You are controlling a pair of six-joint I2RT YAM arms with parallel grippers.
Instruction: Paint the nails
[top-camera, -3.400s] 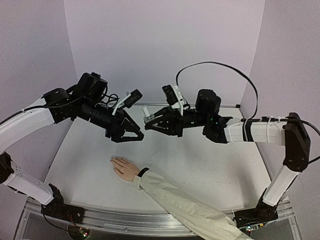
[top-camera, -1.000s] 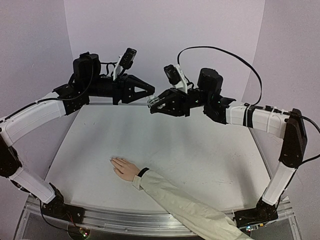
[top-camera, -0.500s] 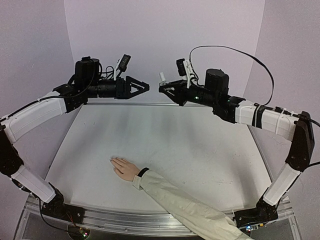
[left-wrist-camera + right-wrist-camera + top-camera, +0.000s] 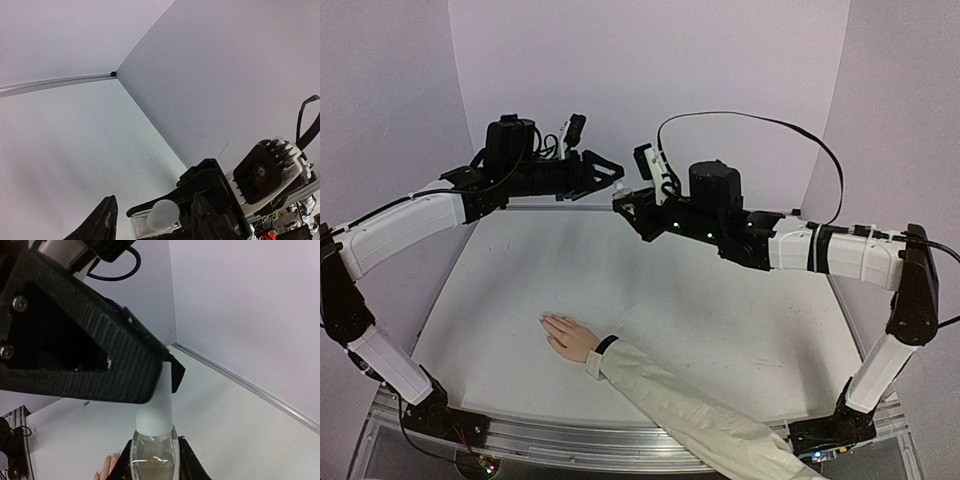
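Nails [image 4: 544,319] lie far below the right gripper [image 4: 623,204] (clamping a bottle [image 4: 154,455]).

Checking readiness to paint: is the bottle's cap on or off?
On: the white cap sits atop the clear bottle in the right gripper; the left gripper straddles it. Whether it's loosened, cannot tell.

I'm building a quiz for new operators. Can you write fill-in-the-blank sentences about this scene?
The right gripper holds a clear bottle with a ___ cap.
The left gripper has that cap ___ its jaws.
The person's hand lies flat on the ___.
Its wristband is ___.
Missing: white; between; table; black.
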